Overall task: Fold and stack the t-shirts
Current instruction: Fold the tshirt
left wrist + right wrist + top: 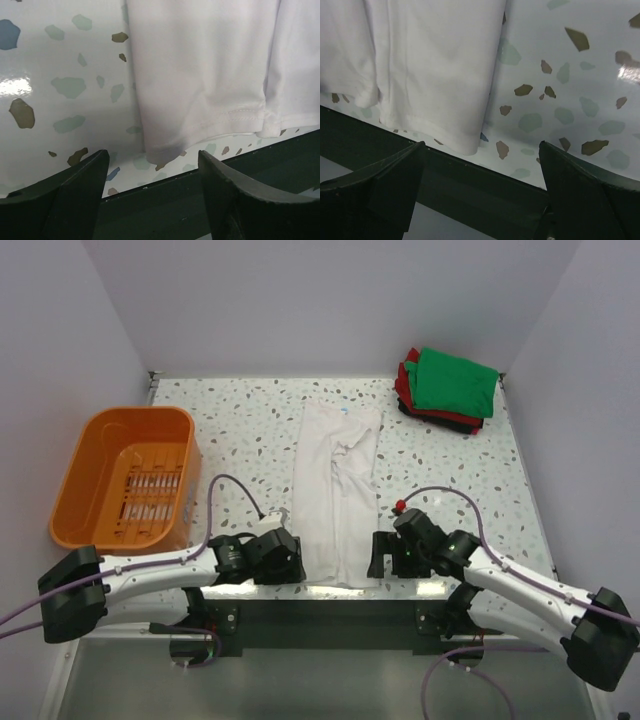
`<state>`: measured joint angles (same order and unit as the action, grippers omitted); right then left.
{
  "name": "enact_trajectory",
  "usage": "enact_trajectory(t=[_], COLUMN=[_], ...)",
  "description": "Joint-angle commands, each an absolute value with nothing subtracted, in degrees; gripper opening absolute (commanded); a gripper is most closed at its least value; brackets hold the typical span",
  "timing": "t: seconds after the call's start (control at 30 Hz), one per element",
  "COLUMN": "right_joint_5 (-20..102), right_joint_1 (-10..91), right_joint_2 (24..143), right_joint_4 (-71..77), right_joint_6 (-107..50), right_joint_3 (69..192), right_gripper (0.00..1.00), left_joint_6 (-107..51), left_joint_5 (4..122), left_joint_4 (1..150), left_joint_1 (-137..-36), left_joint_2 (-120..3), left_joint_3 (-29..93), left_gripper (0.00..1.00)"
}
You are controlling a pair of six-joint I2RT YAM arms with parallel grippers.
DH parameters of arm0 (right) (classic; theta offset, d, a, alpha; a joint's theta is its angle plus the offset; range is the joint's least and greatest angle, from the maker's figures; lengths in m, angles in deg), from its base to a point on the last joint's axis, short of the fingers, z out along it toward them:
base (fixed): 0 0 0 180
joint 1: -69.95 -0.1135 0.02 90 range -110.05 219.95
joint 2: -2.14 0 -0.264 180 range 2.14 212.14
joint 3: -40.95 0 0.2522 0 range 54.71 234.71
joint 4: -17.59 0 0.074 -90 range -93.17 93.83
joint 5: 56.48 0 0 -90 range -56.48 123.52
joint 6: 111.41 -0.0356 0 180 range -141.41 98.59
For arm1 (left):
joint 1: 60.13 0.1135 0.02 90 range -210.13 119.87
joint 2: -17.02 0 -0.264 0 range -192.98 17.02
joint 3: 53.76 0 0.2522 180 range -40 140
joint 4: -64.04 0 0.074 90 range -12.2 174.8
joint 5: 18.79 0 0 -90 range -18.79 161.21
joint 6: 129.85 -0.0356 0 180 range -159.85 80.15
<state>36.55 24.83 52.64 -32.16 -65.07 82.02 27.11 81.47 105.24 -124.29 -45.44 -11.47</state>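
Between left claw (pixel 293 562) and right claw (pixel 377 555), both wide, empty: off-white t-shirt (pixel 338 490); orange basket (pixel 82 472) left, folded t-shirt stack (pixel 452 382) far-right.

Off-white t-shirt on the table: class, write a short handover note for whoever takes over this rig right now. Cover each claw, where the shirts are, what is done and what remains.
Left claw: open, holding nothing, at the shirt's near-left hem corner.
Right claw: open, holding nothing, at the near-right hem corner.
Off-white t-shirt: mid-table, sides folded in to a long strip, hem at the near edge.
Stack, far right corner: green shirt on top, red shirt and dark shirt beneath.
Done: lengthwise fold.
Left: fold it crosswise, then set it on the stack.
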Motion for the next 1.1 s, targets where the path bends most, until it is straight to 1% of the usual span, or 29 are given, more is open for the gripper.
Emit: enact_trajectory(t=[0.0,0.07,0.1,0.17,0.23,0.4,0.43,0.5,0.53,0.6,0.63,0.67,0.73,0.77,0.8,0.87,0.9,0.97,1.0,1.03,1.07], right_joint_5=[40.6,40.6,40.3,40.6,41.3,41.6,41.9,42.0,42.2,42.6,42.7,42.8,43.0,42.8,42.4,42.0,41.9,40.9,40.4,40.2,40.2], right_joint_1=[23.8,23.3,23.2,22.8,22.7,22.1,22.0,21.8,21.5,21.4,21.4,21.3,21.0,20.9,20.9,20.8,20.9,20.8,20.8,20.7,20.7], right_joint_2=[51.9,52.3,52.5,53.3,54.0,56.3,56.4,56.5,56.4,56.6,56.6,56.8,57.3,57.4,57.7,58.1,58.4,59.1,59.1,58.3,57.9], right_joint_4=[-27.3,-27.3,-27.4,-26.8,-25.8,-23.7,-23.2,-22.6,-22.2,-22.0,-21.8,-21.8,-21.5,-21.5,-21.4,-21.1,-21.0,-20.5,-20.3,-19.8,-20.2], right_joint_6=[-72.0,-72.6,-72.7,-73.1,-73.6,-74.2,-74.5,-75.1,-75.2,-75.4,-75.6,-76.0,-76.3,-76.6,-77.0,-77.4,-77.7,-77.7,-77.7,-77.7,-77.7], right_joint_3=[79.6,79.3,79.3,79.2,78.7,77.9,77.8,77.6,77.4,77.0,76.8,76.6,76.1,75.8,75.6,75.5,75.2,75.2,75.0,74.9,74.9], right_gripper=[0.98,0.98,0.98,0.96,0.9,0.86,0.82,0.79,0.75,0.72,0.68,0.66,0.61,0.59,0.53,0.45,0.37,0.29,0.15,0.06,0.0], left_joint_6=[26.8,26.9,27.1,27.5,28.1,29.1,29.3,29.4,29.5,29.5,29.6,29.7,30.0,30.1,30.4,30.3,30.2,29.8,29.8,29.5,28.5], left_joint_5=[80.2,79.8,79.8,80.0,80.0,78.9,78.9,78.8,78.9,78.8,78.7,78.5,78.2,78.2,77.9,77.8,77.7,77.6,77.5,77.4,77.1], left_joint_4=[100.1,99.5,99.5,99.5,99.1,97.3,97.2,96.9,96.5,96.3,95.8,95.8,95.8,95.7,95.7,95.5,95.4,95.5,95.6,95.8,96.0], left_joint_1=[-124.2,-124.2,-124.2,-124.2,-124.2,-124.2,-124.2,-124.2,-124.2,-124.2,-124.2,-124.2,-124.2,-124.2,-124.2,-124.2,-124.2,-124.2,-124.2,-124.2,-124.2], left_joint_2=[-46.0,-46.8,-47.1,-48.1,-48.5,-49.2,-49.3,-49.3,-49.6,-49.9,-50.4,-50.6,-51.0,-51.0,-51.1,-50.9,-51.0,-50.7,-50.6,-50.1,-50.0], left_joint_3=[-11.8,-12.2,-12.5,-12.6,-13.0,-14.4,-14.5,-15.0,-15.0,-15.2,-15.3,-15.3,-15.5,-15.8,-16.0,-16.3,-16.4,-16.4,-16.4,-16.3,-16.4], left_gripper=[0.74,0.7,0.67,0.63,0.55,0.34,0.32,0.27,0.26,0.21,0.19,0.14,0.09,0.03,0.0,0.0,0.0,0.0,0.0,0.0,0.0])
